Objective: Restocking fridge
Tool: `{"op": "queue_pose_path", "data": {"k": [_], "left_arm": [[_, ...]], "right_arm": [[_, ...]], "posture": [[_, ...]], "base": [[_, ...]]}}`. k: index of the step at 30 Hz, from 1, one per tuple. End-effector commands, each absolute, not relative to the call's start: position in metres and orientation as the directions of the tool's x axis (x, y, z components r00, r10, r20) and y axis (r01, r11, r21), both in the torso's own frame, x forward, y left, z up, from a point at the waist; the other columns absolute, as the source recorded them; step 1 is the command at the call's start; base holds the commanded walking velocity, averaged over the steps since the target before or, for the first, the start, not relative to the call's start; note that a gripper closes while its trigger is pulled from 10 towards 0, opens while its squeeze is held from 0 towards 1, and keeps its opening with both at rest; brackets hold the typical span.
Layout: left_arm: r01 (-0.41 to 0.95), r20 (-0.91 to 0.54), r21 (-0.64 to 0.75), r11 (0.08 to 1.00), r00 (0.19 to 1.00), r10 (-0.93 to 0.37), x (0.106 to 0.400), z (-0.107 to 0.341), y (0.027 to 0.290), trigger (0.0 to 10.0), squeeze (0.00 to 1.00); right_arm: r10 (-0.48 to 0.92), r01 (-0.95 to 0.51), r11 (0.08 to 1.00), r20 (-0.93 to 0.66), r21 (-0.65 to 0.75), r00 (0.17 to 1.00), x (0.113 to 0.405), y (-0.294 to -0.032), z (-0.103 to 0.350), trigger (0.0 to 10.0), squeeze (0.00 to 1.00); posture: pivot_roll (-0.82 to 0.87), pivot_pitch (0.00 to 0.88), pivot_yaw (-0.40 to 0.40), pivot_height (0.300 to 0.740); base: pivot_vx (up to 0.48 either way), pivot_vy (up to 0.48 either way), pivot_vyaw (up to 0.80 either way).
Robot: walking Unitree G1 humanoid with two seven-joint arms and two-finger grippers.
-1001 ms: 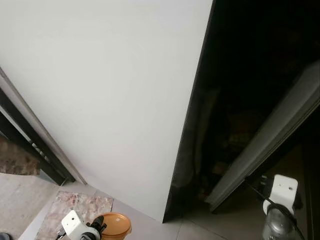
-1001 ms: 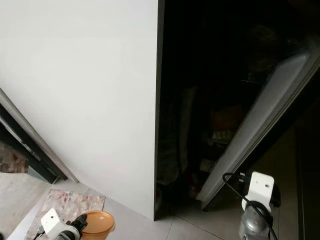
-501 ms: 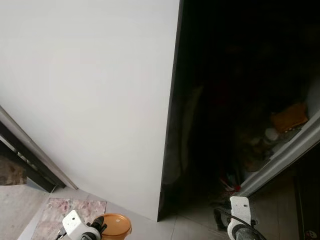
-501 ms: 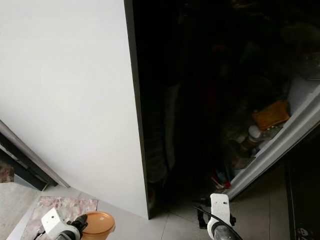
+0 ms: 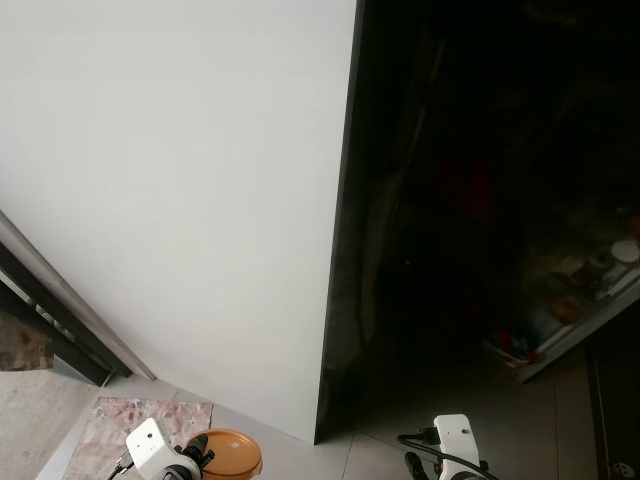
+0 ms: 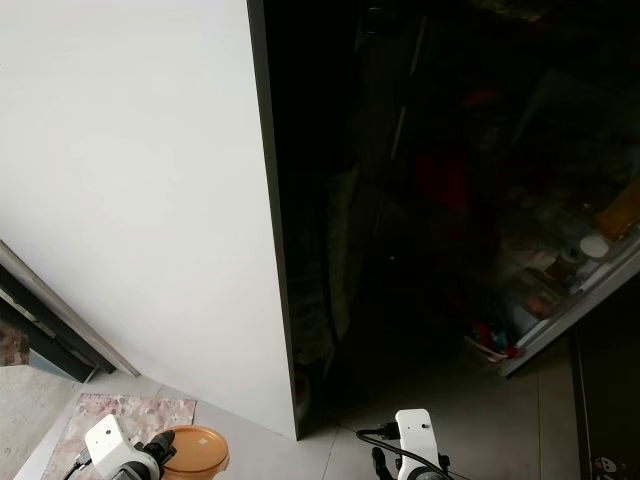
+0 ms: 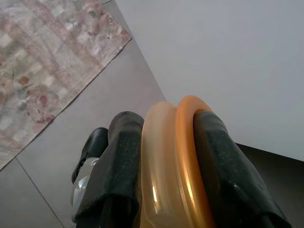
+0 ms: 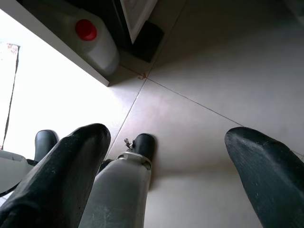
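The fridge stands in front of me, a white panel beside it on the left and its dark open compartment (image 5: 460,220) on the right. The open door's shelf (image 6: 560,290) at far right carries several jars and packets. My left gripper (image 7: 168,118) hangs low at the bottom left, shut on a round translucent container with an orange lid (image 7: 175,161), also seen from above as the container (image 5: 230,455). My right gripper (image 8: 168,142) is open and holds nothing, low over the tile floor in front of the open compartment; its wrist (image 5: 455,438) shows at the bottom edge.
A patterned rug (image 5: 130,425) lies on the floor at lower left, beside a dark-framed doorway (image 5: 40,320). In the right wrist view a white jug with a red cap (image 8: 90,40) stands by a low edge, with my own foot (image 8: 142,145) on pale tiles (image 8: 209,90).
The fridge door has swung further open to the right, baring more of the dark inside. My right arm has dropped lower and come in leftward. The left gripper keeps its hold on the container.
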State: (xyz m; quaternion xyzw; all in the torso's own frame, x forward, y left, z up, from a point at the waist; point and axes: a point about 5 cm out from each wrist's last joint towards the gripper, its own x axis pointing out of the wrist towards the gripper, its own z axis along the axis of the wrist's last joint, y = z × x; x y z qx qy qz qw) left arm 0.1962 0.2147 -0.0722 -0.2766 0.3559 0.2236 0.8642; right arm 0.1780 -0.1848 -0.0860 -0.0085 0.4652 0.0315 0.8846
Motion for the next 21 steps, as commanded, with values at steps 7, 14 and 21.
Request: {"op": "queue_pose_path", "data": {"k": [7, 14, 21], "left_arm": [[-0.578, -0.76, -0.279, 0.767, 0.621, 0.192, 0.187, -0.077, 0.216, 10.0, 0.0], [-0.576, -0.762, -0.275, 0.77, 0.618, 0.19, 0.186, -0.077, 0.216, 10.0, 0.0], [-0.575, -0.765, -0.272, 0.772, 0.616, 0.189, 0.186, -0.078, 0.217, 10.0, 0.0]], "right_arm": [[0.023, -0.129, 0.99, -0.852, -0.053, 0.522, 0.159, -0.188, -0.094, 10.0, 0.0], [0.023, -0.104, 0.994, -0.86, -0.035, 0.51, 0.154, -0.189, -0.096, 10.0, 0.0], [0.035, -0.11, 0.994, -0.863, -0.024, 0.504, 0.154, -0.188, -0.096, 10.0, 0.0]], "posture": [[0.01, 0.055, -0.006, 0.74], [0.0, 0.062, -0.006, 0.74], [0.0, 0.075, -0.004, 0.74]], "base": [[0.0, -0.402, 0.23], [0.0, -0.425, 0.34], [0.0, -0.423, 0.0]]}}
